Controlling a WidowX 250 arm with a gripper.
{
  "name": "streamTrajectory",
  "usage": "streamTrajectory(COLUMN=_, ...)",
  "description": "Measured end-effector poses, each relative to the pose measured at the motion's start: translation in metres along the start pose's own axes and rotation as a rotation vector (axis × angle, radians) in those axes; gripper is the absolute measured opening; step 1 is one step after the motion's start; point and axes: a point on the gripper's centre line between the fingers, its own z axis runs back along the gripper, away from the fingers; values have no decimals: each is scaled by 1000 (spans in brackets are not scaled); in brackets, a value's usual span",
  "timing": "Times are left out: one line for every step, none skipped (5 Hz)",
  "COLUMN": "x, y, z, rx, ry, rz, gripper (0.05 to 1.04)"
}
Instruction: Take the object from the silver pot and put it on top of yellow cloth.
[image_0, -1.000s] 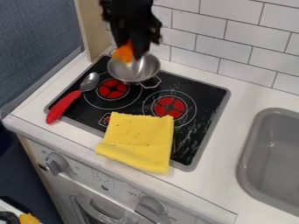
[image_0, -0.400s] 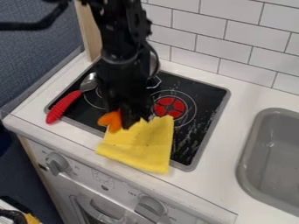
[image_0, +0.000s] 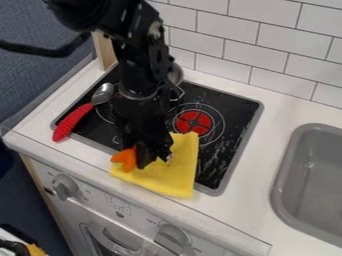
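My black gripper (image_0: 141, 159) hangs over the left part of the yellow cloth (image_0: 175, 175), low above it. An orange object (image_0: 125, 158) is held at the fingertips, sticking out on their left side; whether it touches the cloth I cannot tell. The cloth lies across the front edge of the stove. Behind the arm, the silver pot (image_0: 176, 75) stands at the back of the stove, mostly hidden.
A spoon with a red handle (image_0: 72, 122) lies along the left side of the black stove top (image_0: 230, 118). The grey sink (image_0: 314, 175) is at the right, and a tiled wall (image_0: 267, 45) stands behind the counter.
From above the silver pot, my gripper has come forward and down to the yellow cloth, carrying the orange object with it. The cloth, spoon and pot appear unmoved.
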Motion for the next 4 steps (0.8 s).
streamTrajectory(x=1, y=-2, z=-1, rx=-2, ry=-4, rz=-4, gripper=807)
streamTrajectory(x=3, y=-6, z=0, rx=-6, ry=-6, rz=-3, gripper=1008)
streamTrajectory(x=-1, y=-8, z=11, rx=-13, ry=-25, rz=23, gripper=1009)
streamTrajectory(x=-4, y=-7, z=33, rx=-8, ry=-72, rz=59, gripper=1001)
